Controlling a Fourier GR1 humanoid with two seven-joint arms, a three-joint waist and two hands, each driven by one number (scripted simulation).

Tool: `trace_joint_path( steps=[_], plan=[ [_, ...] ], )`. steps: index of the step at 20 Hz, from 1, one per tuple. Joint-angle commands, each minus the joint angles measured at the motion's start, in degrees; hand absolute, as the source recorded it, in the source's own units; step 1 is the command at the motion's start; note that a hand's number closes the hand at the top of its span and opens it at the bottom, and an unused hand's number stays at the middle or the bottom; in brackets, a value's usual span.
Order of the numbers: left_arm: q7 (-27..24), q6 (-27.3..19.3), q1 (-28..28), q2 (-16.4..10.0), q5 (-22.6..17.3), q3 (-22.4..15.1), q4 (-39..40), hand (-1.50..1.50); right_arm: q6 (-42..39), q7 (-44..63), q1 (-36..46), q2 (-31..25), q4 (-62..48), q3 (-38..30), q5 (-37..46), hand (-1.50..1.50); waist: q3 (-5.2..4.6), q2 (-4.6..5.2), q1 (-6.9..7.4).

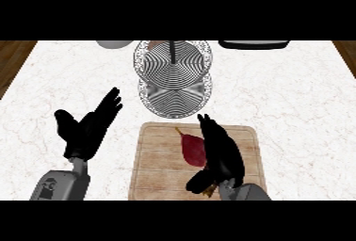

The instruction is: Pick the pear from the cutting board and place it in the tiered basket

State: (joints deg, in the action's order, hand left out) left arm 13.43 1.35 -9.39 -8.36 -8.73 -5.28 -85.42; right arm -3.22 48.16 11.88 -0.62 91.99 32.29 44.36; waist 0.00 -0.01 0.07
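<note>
In the head view, the right robot hand [221, 157] lies over the wooden cutting board [156, 164] with its fingers stretched out and nothing held. The dark red pear [192, 149] lies on its side just to the left of those fingers, and the wire tiered basket [173, 70] stands ahead of the fingertips. The left robot hand [87, 129] rests open over the desk [292, 94], well off to the left. The pear looks light, smooth-skinned, tapered and prone to roll, so the wide belly, not the thin stem end, seems the place to close around.
</note>
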Motion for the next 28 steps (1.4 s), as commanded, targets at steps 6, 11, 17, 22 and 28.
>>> trace_joint_path(
  steps=[6,11,17,22,28],
  plan=[
    [2.51,1.10,1.11,1.65,0.80,1.63,-3.50,0.00,1.04,-5.53,0.77,0.61,-6.80,-4.76,-0.79,-1.50,0.00,-0.01,0.03],
    [-0.39,-1.63,0.66,5.16,4.69,-1.23,-0.91,0.00,10.37,-11.29,1.26,0.62,-18.91,-1.68,-1.42,-1.50,0.01,0.04,0.19],
    [-2.34,0.94,-2.49,3.95,3.65,2.20,5.17,0.00,12.25,-9.68,5.93,0.59,-21.74,2.33,-6.32,-1.50,0.00,0.12,0.15],
    [-0.33,2.33,-1.56,2.81,2.39,2.63,1.86,0.00,14.89,-17.58,6.31,0.53,-21.67,4.34,-9.94,1.50,0.02,0.14,0.37],
    [-1.62,3.92,-2.12,1.74,1.84,4.31,4.05,0.00,17.91,-16.06,9.25,0.52,-24.44,7.06,-8.28,1.50,0.00,0.15,0.46]
  ],
)
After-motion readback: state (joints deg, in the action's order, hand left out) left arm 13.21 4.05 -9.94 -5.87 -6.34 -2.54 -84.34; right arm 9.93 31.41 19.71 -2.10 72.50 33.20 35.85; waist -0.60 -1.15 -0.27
